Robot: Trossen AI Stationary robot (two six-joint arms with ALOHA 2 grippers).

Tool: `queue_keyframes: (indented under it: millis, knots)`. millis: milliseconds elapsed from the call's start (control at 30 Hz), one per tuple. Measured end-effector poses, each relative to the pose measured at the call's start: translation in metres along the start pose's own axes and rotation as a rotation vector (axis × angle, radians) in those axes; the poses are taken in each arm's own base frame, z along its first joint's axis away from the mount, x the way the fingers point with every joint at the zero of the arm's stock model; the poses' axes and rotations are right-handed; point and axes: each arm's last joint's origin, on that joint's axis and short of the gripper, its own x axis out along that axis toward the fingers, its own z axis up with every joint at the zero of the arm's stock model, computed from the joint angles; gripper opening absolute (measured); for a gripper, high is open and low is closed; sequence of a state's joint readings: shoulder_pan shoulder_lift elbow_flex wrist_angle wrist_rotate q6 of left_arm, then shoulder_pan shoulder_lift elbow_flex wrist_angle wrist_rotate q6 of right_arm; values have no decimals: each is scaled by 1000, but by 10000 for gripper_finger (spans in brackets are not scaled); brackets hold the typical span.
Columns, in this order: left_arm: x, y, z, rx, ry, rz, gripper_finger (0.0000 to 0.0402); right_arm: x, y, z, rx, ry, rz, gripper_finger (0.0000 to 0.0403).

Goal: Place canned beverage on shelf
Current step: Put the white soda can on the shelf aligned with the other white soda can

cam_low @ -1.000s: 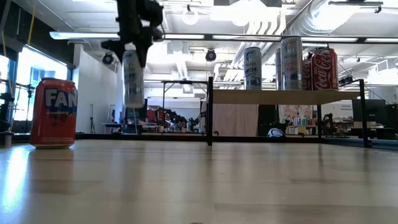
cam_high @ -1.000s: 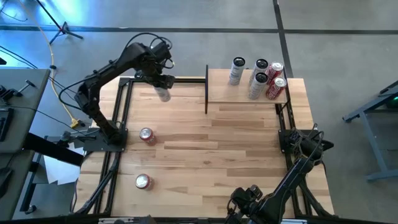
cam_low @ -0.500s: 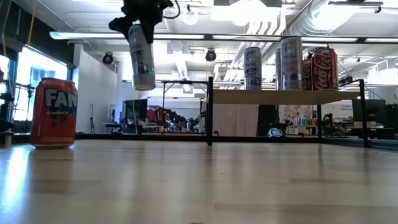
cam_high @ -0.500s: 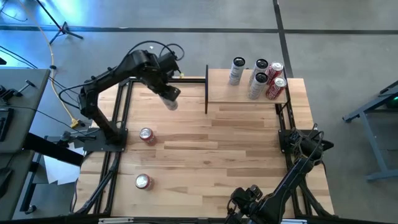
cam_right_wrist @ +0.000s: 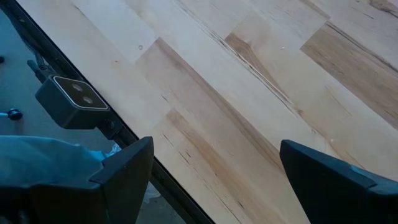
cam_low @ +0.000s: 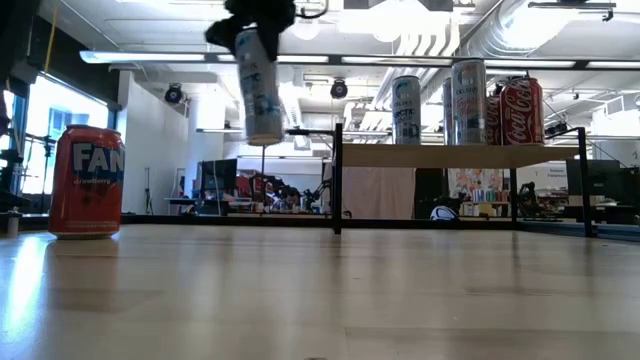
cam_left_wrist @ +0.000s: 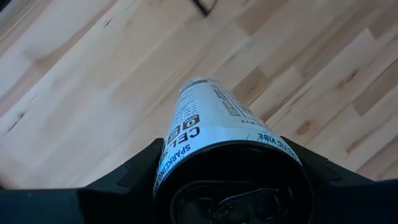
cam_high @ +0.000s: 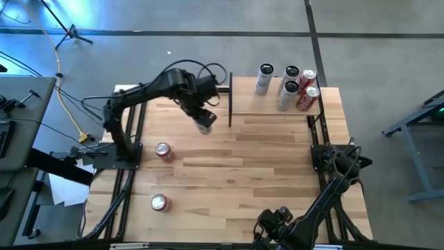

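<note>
My left gripper [cam_high: 201, 111] is shut on a tall slim white can [cam_high: 204, 123] [cam_low: 259, 85] [cam_left_wrist: 211, 124], high above the table, a little left of the shelf [cam_high: 274, 104]. The shelf, a light-wood board on black posts [cam_low: 460, 155], stands at the far right and bears several cans [cam_high: 288, 87]. My right gripper [cam_right_wrist: 211, 180] is open and empty at the table's near edge. My left gripper pinches the slim can near its top end [cam_left_wrist: 186, 146], one finger on each side [cam_left_wrist: 134, 174]. The fingers come from above, pointing down. The can hangs below them, clear of the table, tilted with its bottom toward the table's right [cam_low: 264, 130].
An orange Fanta can [cam_low: 87, 180] [cam_high: 164, 151] stands at the table's left, and a second red can [cam_high: 159, 202] stands nearer the front edge. The shelf's black corner post [cam_high: 230, 97] stands just right of the held can. Bare tabletop lies in the middle [cam_high: 243, 160].
My left gripper has carried the slim can toward the table's right edge and a little toward the near edge, closing on the shelf's left post, and has risen somewhat. The can has tipped, its bottom swinging toward the right.
</note>
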State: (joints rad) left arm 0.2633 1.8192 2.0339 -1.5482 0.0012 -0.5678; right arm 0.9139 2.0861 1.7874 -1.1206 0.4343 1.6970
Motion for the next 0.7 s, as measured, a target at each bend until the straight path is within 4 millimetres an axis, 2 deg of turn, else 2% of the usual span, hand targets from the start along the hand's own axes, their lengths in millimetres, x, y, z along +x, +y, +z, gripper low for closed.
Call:
queue_keyframes:
  millis: [300, 700]
  knots:
    - [4, -33, 36, 61, -84, -47, 228, 0, 0, 0, 2, 1, 4, 337]
    - [9, -36, 36, 56, -54, -57, 229, 0, 2, -1, 10, 6, 23, 337]
